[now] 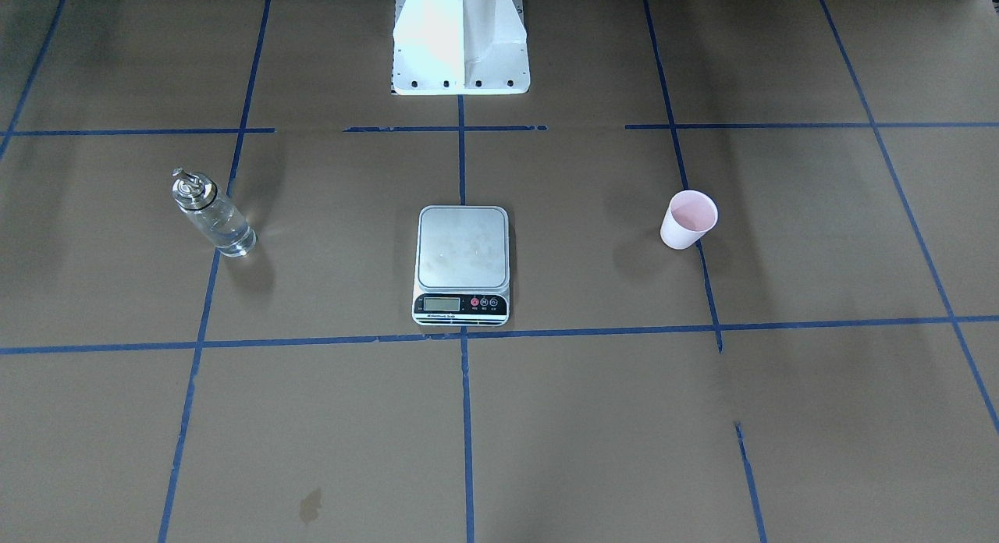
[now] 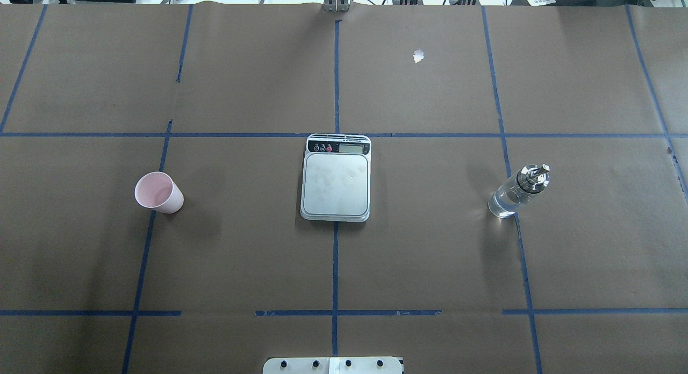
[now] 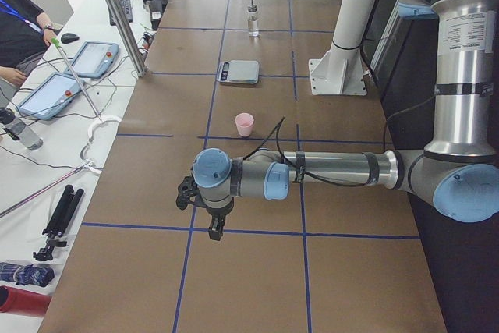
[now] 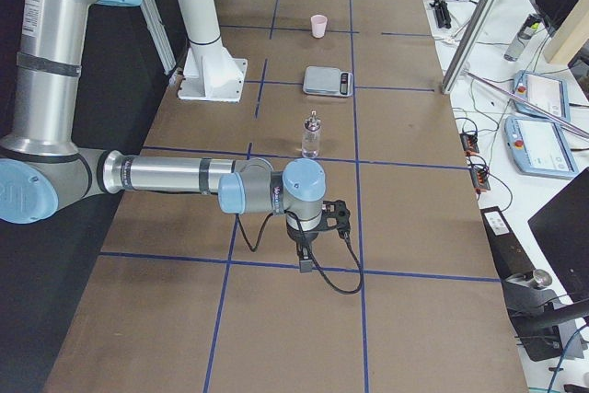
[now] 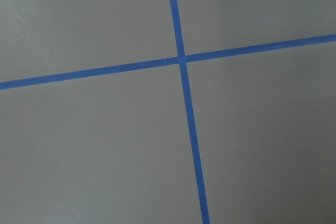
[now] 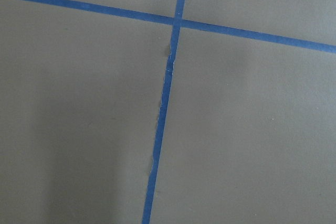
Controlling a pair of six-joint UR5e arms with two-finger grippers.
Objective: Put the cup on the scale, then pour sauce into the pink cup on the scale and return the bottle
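Centrally on the brown paper-covered counter (image 2: 242, 256), gridded with blue tape lines (image 2: 335, 266), lies a flat rectangular kitchen scale (image 2: 336, 180) with a silver steel platform and a black display strip on the side away from the robot. A small pale pink tapered cup (image 2: 158, 192) stands upright on the counter well apart from the scale, on the robot's left. A small clear glass bottle (image 2: 516, 194) with a silver metal pour-spout cap stands upright well apart on the robot's right, with clear colourless liquid (image 2: 502, 205) in its lower part.

Both arms reach out low over the counter's ends. The left hand (image 3: 212, 232) points down over a tape crossing, far from the cup. The right hand (image 4: 303, 267) does likewise, short of the bottle. Each shows only in a side view, so I cannot tell whether its fingers are spread or pressed together. Both wrist cameras show only paper and crossed tape.
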